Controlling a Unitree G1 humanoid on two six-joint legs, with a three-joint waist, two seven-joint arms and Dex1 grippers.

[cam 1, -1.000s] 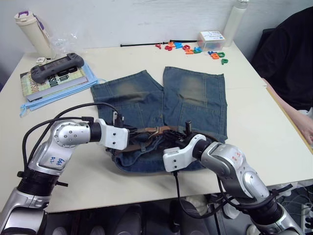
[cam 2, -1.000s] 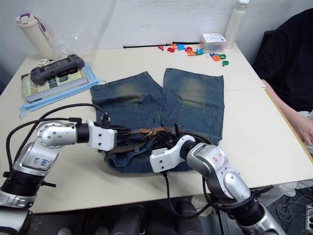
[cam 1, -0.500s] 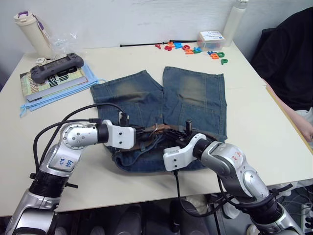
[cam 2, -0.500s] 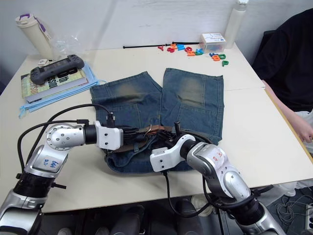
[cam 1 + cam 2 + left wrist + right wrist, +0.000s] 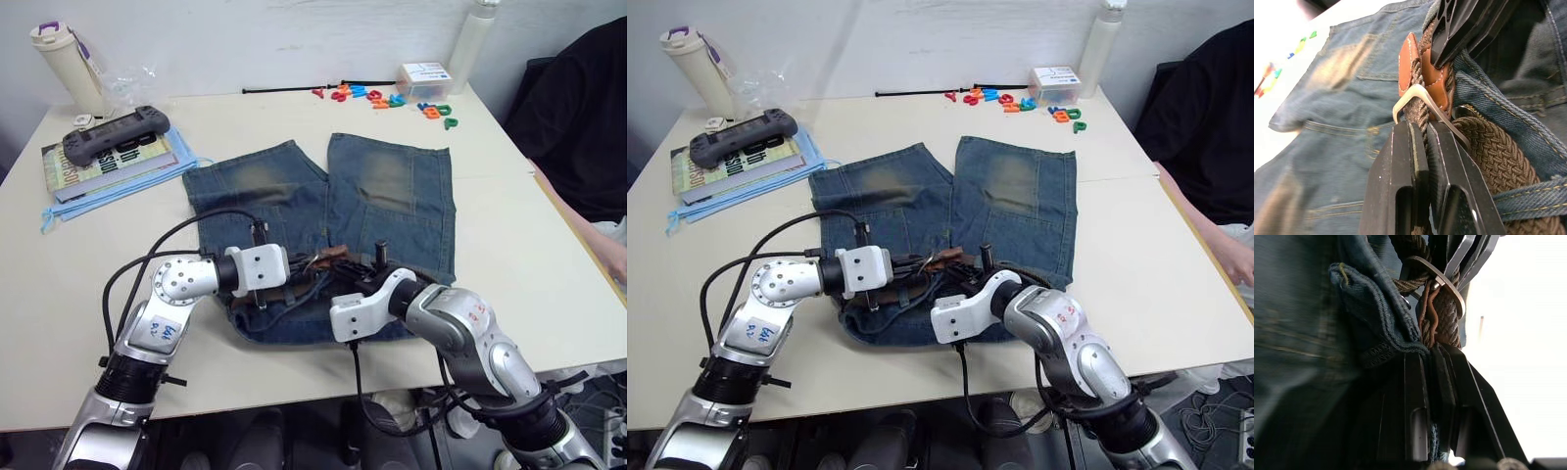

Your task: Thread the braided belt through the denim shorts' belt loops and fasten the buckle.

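The denim shorts (image 5: 382, 196) lie flat with the waistband toward me, bunched at its middle. The braided belt (image 5: 326, 258) runs along that waistband. My left gripper (image 5: 1422, 129) is shut on the brown braided strap just below the silver buckle (image 5: 1415, 95) and the tan leather end (image 5: 1422, 68). My right gripper (image 5: 1429, 352) faces it from the other side and is shut on the braid beside the buckle (image 5: 1449, 289), next to a denim fold (image 5: 1371, 308). The two grippers nearly touch (image 5: 299, 277) (image 5: 338, 287). Single belt loops cannot be told apart in the bunched denim.
At the back left a game controller (image 5: 113, 135) lies on books beside a white cup (image 5: 69, 64). At the back right are colourful letters (image 5: 377, 96), a small box (image 5: 423, 78) and a white bottle (image 5: 470, 44). A person in black (image 5: 578, 117) sits at the right edge.
My left arm has swung right along the waistband, bringing its gripper with the belt close up to the right gripper. The waistband is about as bunched as before. The right arm has barely moved.
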